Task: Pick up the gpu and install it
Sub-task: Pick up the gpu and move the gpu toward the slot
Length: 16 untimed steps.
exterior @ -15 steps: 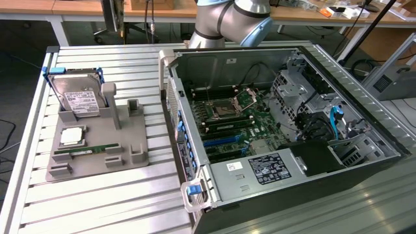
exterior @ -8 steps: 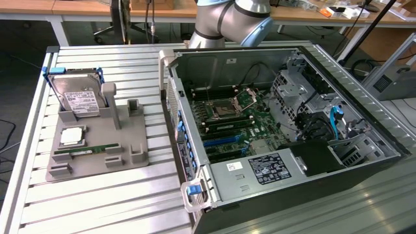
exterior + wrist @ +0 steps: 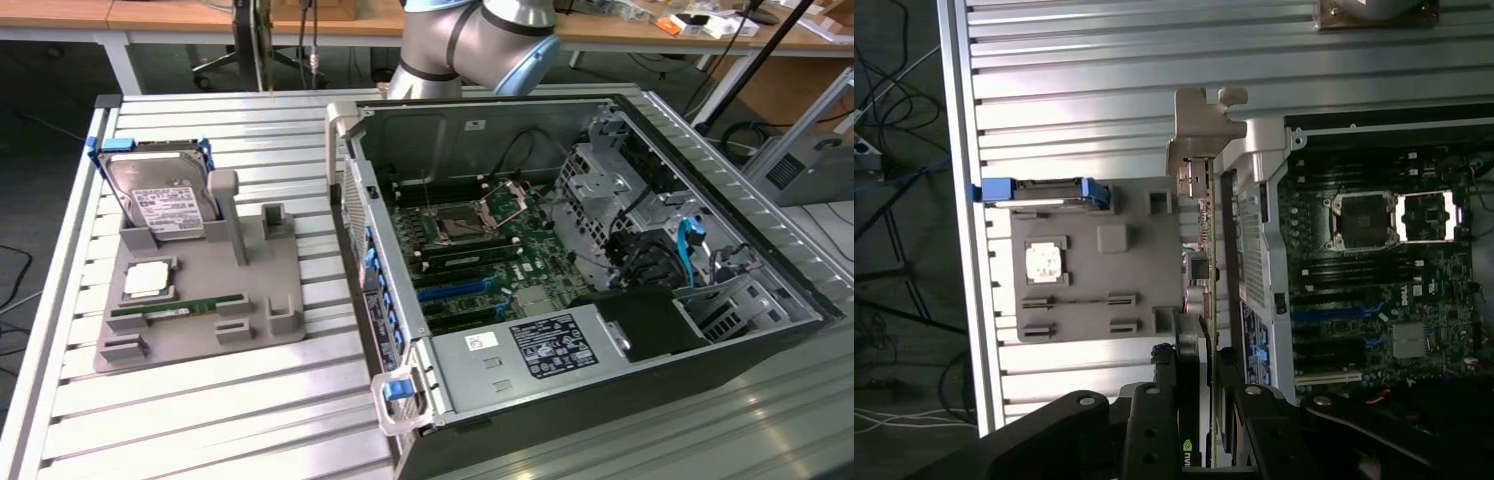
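Starting with the exterior view: the arm (image 3: 474,40) is coming in from the far side of the table (image 3: 200,420), hanging above the back edge of the case (image 3: 441,130). The case is lying open on its side at the exterior view's right, with the motherboard (image 3: 481,240) facing up. At the exterior view's left, the grey tray (image 3: 187,340) is sitting on the slats just beside the case. On it, a hard drive (image 3: 160,205) is standing upright in a blue frame at the far end. A CPU (image 3: 147,280) is lying flat nearer the camera, and a green memory stick (image 3: 180,308) is standing on its long edge just in front of that.

Moving to the wrist view: the gripper (image 3: 1204,375) is clamping the gpu (image 3: 1204,265), jaws partly closed and pressing on either face of the thin board. The card is showing edge-on, running straight away from the fingers (image 3: 1166,370), and its silver bracket (image 3: 1199,135) is sitting at the far end. It is hanging in the grip, clear of the tray, and appearing over the narrow strip between the tray and the case wall. The tray with its drive and CPU is lying to one side of the card, the open motherboard to the other.
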Each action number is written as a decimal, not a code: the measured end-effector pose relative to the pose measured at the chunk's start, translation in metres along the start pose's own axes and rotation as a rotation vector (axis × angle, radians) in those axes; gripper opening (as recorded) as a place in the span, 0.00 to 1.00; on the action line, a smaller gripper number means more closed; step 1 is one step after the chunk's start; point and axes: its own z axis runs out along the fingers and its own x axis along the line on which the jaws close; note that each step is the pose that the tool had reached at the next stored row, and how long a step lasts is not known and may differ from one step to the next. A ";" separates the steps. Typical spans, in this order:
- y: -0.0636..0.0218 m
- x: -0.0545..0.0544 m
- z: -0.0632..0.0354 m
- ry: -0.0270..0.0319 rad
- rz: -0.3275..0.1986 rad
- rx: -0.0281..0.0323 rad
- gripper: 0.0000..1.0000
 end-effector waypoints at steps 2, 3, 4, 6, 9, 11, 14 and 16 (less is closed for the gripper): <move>0.0000 -0.001 0.0009 0.0000 0.000 0.0004 0.27; 0.0000 -0.001 0.0016 0.0000 0.000 0.0006 0.27; -0.0001 -0.001 0.0020 -0.0001 0.000 0.0008 0.27; -0.0001 -0.002 0.0031 -0.0001 0.000 0.0013 0.27; -0.0001 -0.004 0.0048 -0.0001 0.000 0.0022 0.27; -0.0001 -0.005 0.0060 -0.0002 0.000 0.0029 0.27; -0.0001 -0.008 0.0087 -0.0003 0.000 0.0043 0.27; 0.0000 -0.011 0.0112 -0.0004 0.000 0.0059 0.27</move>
